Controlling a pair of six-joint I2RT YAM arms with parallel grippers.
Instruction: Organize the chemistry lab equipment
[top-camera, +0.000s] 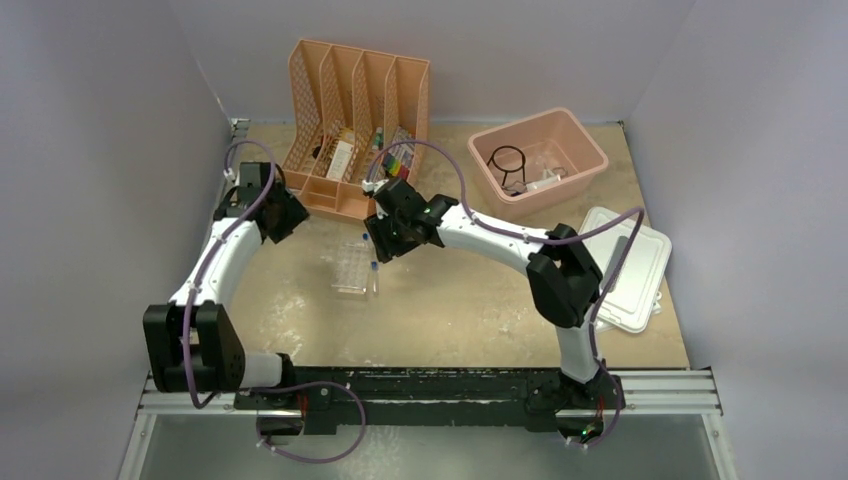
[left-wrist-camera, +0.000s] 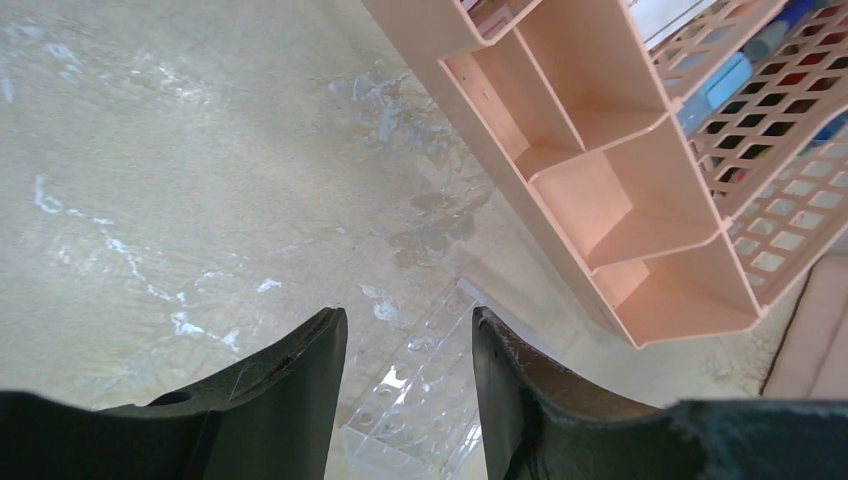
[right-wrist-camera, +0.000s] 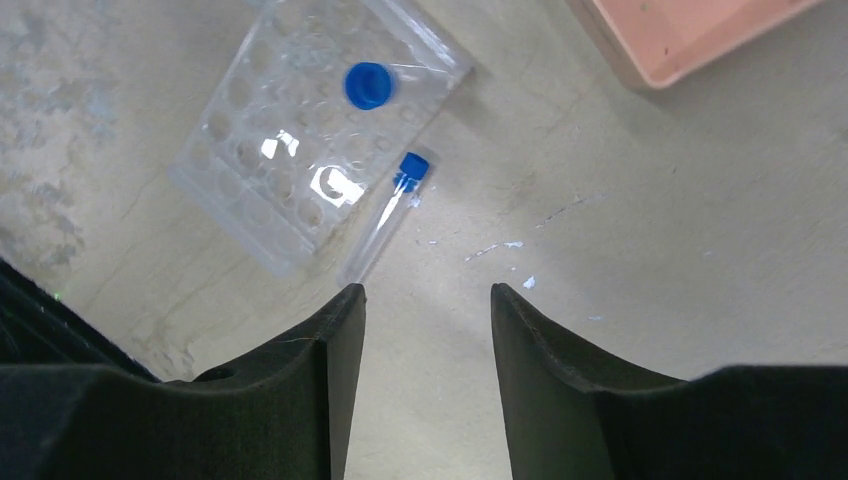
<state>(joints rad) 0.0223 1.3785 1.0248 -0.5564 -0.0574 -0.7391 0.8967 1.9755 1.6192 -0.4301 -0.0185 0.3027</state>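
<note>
Tube-racking is looking like the step in hand: one blue-capped tube (right-wrist-camera: 368, 85) is standing cap-up in the clear tube rack (right-wrist-camera: 250, 190), and a second capped tube (right-wrist-camera: 385, 215) is lying flat on the worktop (right-wrist-camera: 650, 250), just beside the rack's long edge. Its long axis is running along that edge, cap pointing away from the right tool (right-wrist-camera: 425, 292), which is hovering above, jaws apart and empty. The left tool (left-wrist-camera: 410, 315) is hanging open over bare worktop left of the rack, holding nothing. Next, I'd say: descending, pinching across the lying tube's middle, tipping it upright into a hole

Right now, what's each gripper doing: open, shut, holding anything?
Left gripper: open, holding nothing.
Right gripper: open, holding nothing; a blue-capped tube lies loose beyond its fingertips.
</note>
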